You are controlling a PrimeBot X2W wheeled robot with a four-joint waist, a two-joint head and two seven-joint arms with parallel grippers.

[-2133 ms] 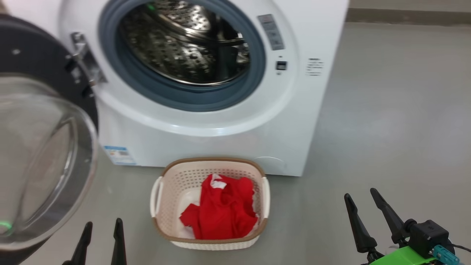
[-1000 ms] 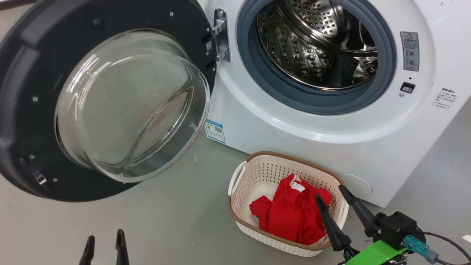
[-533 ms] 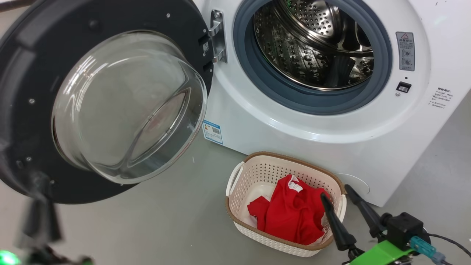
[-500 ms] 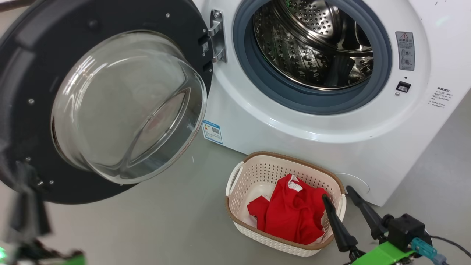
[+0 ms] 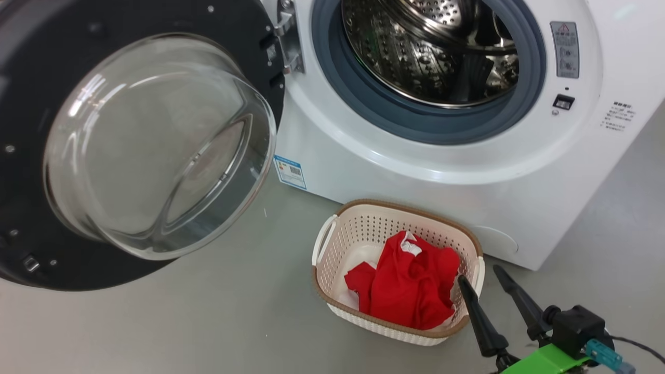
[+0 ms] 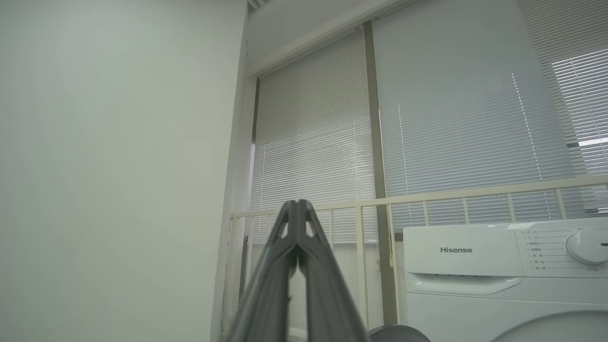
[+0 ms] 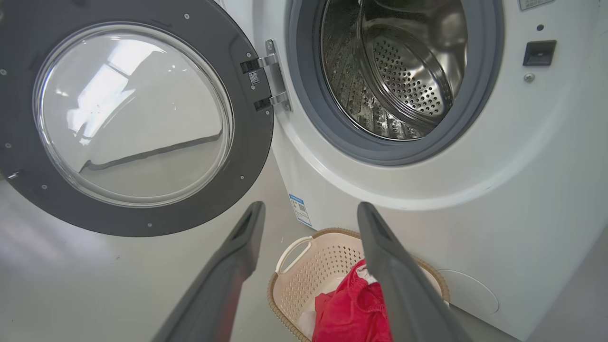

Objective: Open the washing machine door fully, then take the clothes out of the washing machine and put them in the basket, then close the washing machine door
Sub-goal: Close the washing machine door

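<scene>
Clothes (image 5: pixel 402 291): found in basket (image 5: pixel 400 206).
Door (image 5: pixel 31 62): open; closing judged next.
Left gripper (image 6: pixel 298 204): newly raised, clenched empty.
Right gripper (image 5: pixel 478 273): spread, empty.

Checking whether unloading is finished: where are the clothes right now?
In the head view, the clothes lie inside the basket, lower centre-right, just before the washing machine.

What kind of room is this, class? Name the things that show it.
Probably an indoor laundry area: a white front-loading washing machine stands on a grey floor, a basket of red clothes sits before it, and window blinds hang behind it.
</scene>
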